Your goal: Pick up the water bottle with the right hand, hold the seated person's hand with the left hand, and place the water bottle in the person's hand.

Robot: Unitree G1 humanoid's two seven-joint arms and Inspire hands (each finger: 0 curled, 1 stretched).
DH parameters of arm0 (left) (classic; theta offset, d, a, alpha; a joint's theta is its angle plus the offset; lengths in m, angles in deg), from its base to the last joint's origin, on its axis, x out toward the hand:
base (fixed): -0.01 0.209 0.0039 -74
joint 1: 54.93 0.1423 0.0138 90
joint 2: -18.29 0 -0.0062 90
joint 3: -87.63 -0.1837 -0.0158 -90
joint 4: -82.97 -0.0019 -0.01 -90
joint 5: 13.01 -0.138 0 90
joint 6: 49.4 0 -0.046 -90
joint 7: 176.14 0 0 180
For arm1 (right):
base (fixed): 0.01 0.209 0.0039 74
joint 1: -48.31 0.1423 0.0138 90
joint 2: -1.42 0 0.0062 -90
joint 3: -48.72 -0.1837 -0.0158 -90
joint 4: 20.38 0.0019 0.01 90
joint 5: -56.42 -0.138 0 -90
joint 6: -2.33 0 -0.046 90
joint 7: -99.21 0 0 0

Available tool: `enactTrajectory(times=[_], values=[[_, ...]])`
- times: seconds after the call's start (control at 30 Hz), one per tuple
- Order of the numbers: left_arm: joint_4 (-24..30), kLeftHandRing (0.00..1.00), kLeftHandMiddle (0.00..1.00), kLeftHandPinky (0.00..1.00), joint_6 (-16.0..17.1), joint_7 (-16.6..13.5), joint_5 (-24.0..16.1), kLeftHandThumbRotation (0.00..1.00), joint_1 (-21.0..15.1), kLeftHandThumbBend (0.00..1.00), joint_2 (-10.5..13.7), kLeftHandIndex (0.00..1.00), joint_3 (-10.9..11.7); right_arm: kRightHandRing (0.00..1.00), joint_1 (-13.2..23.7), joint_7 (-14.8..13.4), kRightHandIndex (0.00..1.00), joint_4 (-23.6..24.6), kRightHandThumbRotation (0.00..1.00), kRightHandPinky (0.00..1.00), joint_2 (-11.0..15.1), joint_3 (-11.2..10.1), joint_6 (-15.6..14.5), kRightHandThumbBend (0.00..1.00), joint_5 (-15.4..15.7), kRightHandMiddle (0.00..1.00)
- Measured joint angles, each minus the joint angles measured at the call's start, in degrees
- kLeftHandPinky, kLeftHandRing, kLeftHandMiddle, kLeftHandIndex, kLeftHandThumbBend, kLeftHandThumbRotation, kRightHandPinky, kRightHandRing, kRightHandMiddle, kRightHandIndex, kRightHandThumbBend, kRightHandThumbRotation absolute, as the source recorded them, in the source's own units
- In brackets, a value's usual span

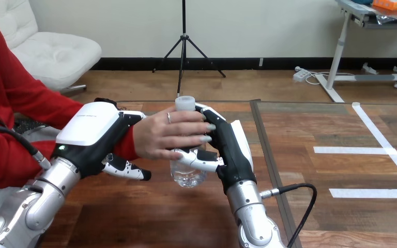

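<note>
Handover looks to be the step now. The water bottle point(187, 175) sits between 2 hands. The right hand point(232, 150) is closed on it from its own side, with the thumb across the lower front. The person's hand point(165, 134) is wrapped on the opposite side and touches the right hand's fingertips. The left hand point(90, 129) is partly open round the person's wrist point(128, 145), thumb below it and fingers above.

To do this well, I think the right hand should loosen slowly, and only when the person's hold carries the weight. The left hand should keep the wrist steady without squeezing.

The bottle stands upright, so its long axis runs vertical. The cap point(184, 102) points up above the right hand's fingers. The base hangs below that hand's thumb, and it seems clear of the bench point(134, 217).
</note>
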Motion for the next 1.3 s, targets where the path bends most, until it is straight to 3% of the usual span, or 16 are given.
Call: enactTrajectory(times=[0.37,0.77,1.3], values=[[0.02,0.73,0.78,0.68,-0.08,-1.29,-1.80,0.28,0.01,0.97,0.37,0.83,0.00,0.94,-0.02,1.03,0.99,0.20,0.56,0.93,0.03,-0.15,-1.48,1.00,-0.34,0.93],[1.30,0.85,0.88,0.84,-1.72,-2.03,-4.35,0.37,0.69,1.00,0.69,0.91,0.00,0.98,-0.03,1.49,1.00,0.30,0.62,0.94,0.07,-0.52,-1.75,1.00,-0.39,0.96],[2.88,0.97,0.98,0.92,-1.72,-4.55,-5.37,0.49,2.51,1.00,0.94,0.99,0.00,0.99,-0.11,2.30,1.00,0.60,0.70,0.93,0.24,-0.77,-2.48,1.00,-0.28,1.00]])
